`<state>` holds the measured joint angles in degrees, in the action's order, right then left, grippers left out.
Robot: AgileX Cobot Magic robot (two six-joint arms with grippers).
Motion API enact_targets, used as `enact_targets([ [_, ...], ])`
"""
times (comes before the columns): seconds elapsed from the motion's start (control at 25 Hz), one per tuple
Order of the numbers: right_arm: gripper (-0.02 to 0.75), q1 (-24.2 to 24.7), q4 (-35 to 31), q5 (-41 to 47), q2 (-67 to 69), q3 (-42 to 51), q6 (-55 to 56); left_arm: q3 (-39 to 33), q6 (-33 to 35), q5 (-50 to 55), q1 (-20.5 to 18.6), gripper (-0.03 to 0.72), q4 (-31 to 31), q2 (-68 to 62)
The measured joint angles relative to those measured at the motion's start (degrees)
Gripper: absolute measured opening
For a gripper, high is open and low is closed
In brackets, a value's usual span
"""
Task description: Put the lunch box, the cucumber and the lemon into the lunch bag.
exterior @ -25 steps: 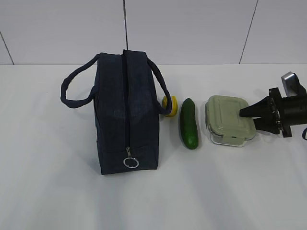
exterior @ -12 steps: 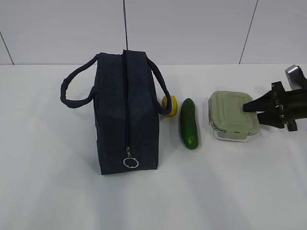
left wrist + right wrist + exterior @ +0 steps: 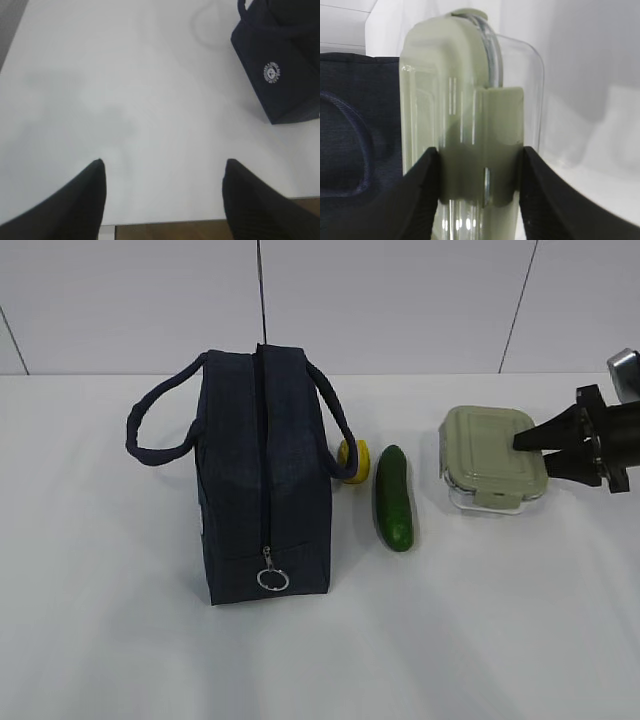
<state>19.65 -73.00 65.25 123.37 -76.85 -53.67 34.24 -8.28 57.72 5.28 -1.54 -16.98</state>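
The navy lunch bag point(image 3: 262, 475) stands at centre left with its zipper shut and its ring pull point(image 3: 272, 578) at the front. It also shows in the left wrist view point(image 3: 280, 65) and the right wrist view point(image 3: 355, 125). The lemon point(image 3: 355, 459) sits partly behind the bag's right side. The cucumber point(image 3: 394, 497) lies beside it. My right gripper point(image 3: 522, 443) is shut on the right end of the lunch box point(image 3: 490, 458), lifted and tilted; its fingers clamp the lid's clip tab point(image 3: 482, 145). My left gripper point(image 3: 162, 167) is open and empty over bare table.
The white table point(image 3: 100, 620) has its near edge under the left gripper point(image 3: 165, 220). A white panelled wall point(image 3: 400, 300) stands behind.
My right gripper has risen, carrying the lunch box with it, away from the cucumber. Bag, lemon and cucumber have not moved.
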Motion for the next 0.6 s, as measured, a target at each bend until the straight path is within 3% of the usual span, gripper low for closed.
enact_targets([
  [0.4,0.342,0.0,0.0,0.1,-3.8,0.0,1.3,8.1,3.0,-2.3,0.1,0.519,5.0,-13.2],
  [0.6,0.342,0.0,0.0,0.1,-5.1,0.0,1.9,9.4,4.9,-4.8,1.3,0.518,12.1,-18.5],
])
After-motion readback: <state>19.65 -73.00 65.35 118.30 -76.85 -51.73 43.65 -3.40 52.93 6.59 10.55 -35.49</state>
